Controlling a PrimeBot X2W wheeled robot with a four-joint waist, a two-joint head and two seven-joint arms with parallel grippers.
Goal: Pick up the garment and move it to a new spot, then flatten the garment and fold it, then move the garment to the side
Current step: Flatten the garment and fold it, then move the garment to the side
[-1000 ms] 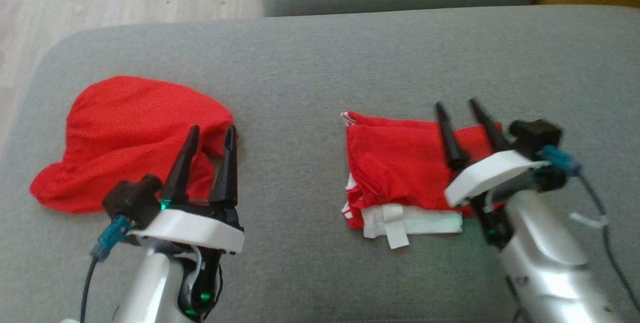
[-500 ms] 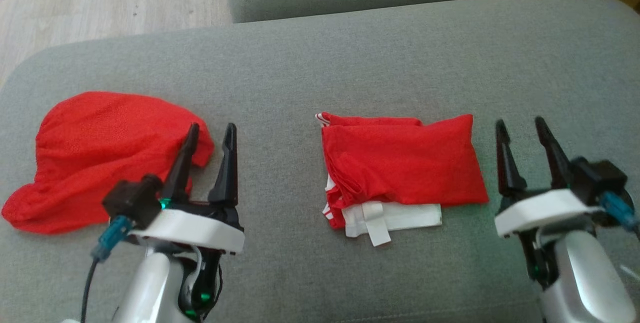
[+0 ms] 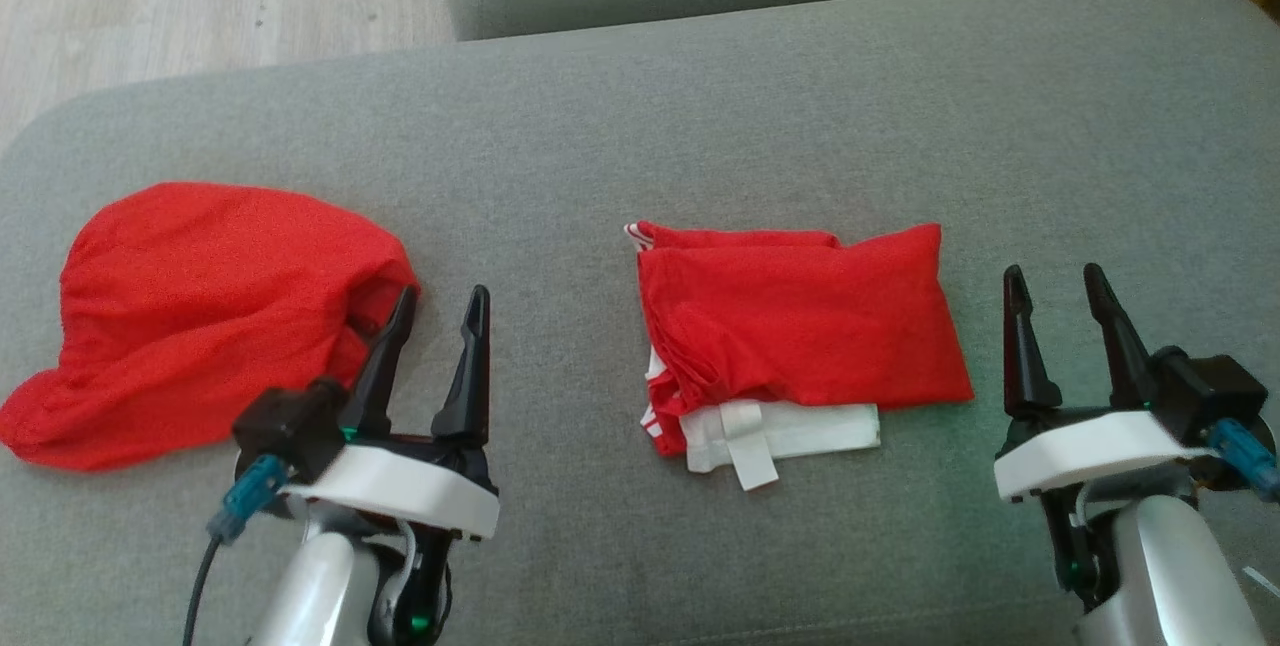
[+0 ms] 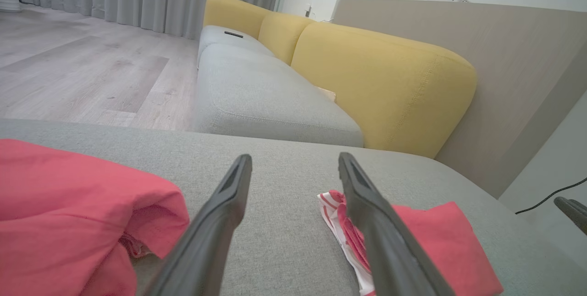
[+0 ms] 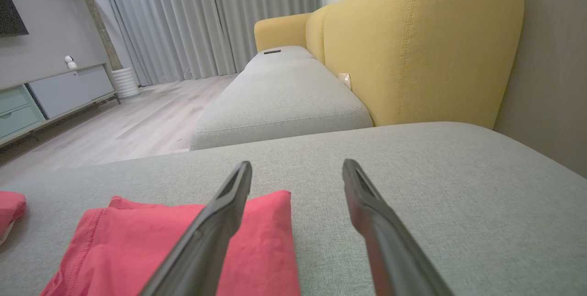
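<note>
The left gripper (image 3: pixel 443 294) and the right gripper (image 3: pixel 1054 272) both stand wide open, holding nothing, above the grey sofa seat (image 3: pixel 700 106). A crumpled red cloth (image 3: pixel 200 306) lies just beside the left gripper, on its left. The folded garment (image 3: pixel 800 326), red with a white band, lies flat between the two grippers, nearer the right one, touching neither.

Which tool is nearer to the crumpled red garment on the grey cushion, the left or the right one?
Left. The left tool sits at the right edge of the crumpled garment. The right tool is far off, beyond the folded garment.
</note>
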